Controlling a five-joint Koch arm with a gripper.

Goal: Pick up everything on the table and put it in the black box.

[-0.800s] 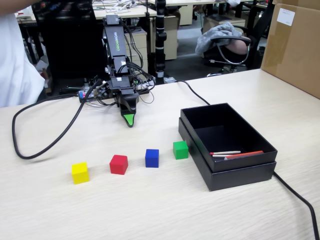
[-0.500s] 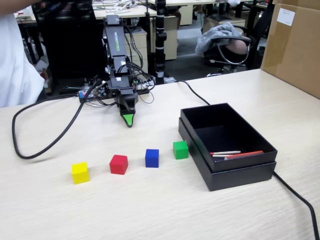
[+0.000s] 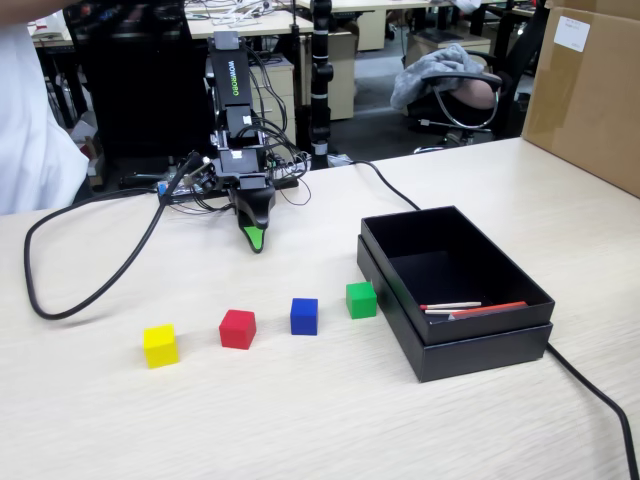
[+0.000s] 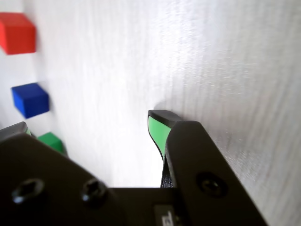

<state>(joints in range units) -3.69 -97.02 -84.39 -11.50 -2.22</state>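
Four cubes lie in a row on the pale table (image 3: pixel 300 420): yellow (image 3: pixel 160 345), red (image 3: pixel 237 328), blue (image 3: pixel 304 316) and green (image 3: pixel 361 299). The green one lies just left of the black box (image 3: pixel 482 349). My gripper (image 3: pixel 257 240) hangs tip-down over the table behind the row, well apart from every cube. In the wrist view the gripper (image 4: pixel 89 123) is open, with only bare table between its green-padded fingers (image 4: pixel 156 129). That view shows the red cube (image 4: pixel 17 33), the blue cube (image 4: pixel 30 100) and the green cube (image 4: pixel 51 141) at its left edge.
Thin red and white sticks (image 3: pixel 468 309) lie inside the black box. A black cable (image 3: pixel 60 305) loops over the table's left side, and another (image 3: pixel 600 400) runs off past the box. A brown cardboard box (image 3: pixel 590 90) stands at the back right. A person (image 3: pixel 30 130) is at the far left.
The arm has shifted slightly to the left and its wrist has risen a touch. The cubes and the box have not moved.
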